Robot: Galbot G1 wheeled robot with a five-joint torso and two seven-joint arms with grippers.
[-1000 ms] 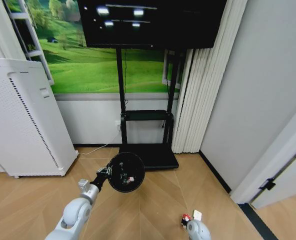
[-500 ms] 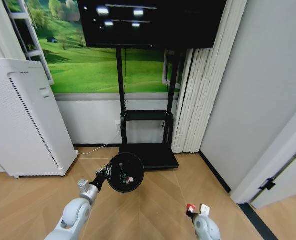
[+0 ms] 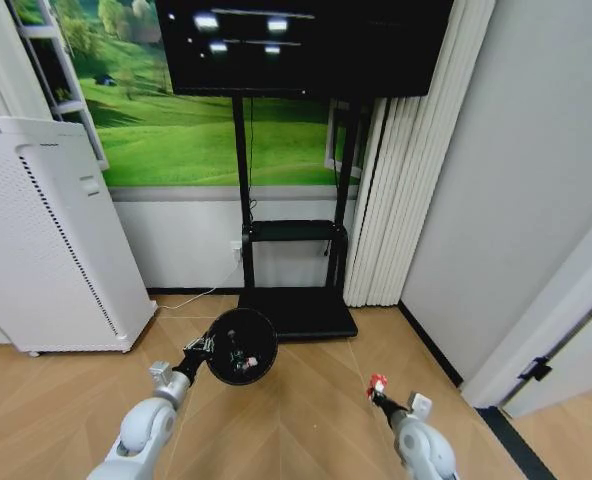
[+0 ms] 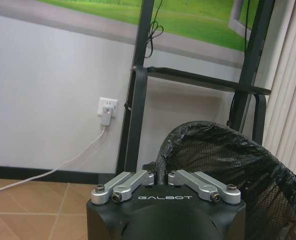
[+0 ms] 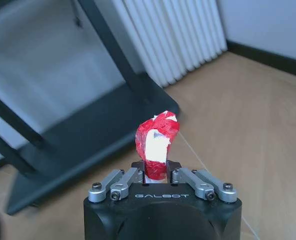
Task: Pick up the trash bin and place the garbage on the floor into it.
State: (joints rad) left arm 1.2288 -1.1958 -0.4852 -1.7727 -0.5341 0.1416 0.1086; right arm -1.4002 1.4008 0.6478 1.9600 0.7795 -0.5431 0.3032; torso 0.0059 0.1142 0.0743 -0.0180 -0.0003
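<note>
My left gripper [image 3: 198, 349] holds the black trash bin [image 3: 242, 359] up off the floor by its rim, its opening facing the head camera. A small red piece lies inside it. In the left wrist view the left gripper [image 4: 160, 176] is shut on the bin's bagged rim [image 4: 208, 140]. My right gripper [image 3: 379, 394] is raised at the lower right, shut on a red-and-white piece of garbage [image 3: 378, 383]. The right wrist view shows the right gripper [image 5: 156, 169] pinching that crumpled piece [image 5: 156, 142] upright between its fingers.
A tall white perforated appliance [image 3: 46, 240] stands at the left. A black TV stand [image 3: 294, 300] with a flat base sits against the wall ahead, white curtains [image 3: 401, 180] to its right. A cable runs to a wall socket [image 4: 107, 111]. Wood floor [image 3: 306, 400] lies between the arms.
My right gripper has risen and moved forward with the red-and-white piece. The left arm has carried the bin slightly left and farther away.
</note>
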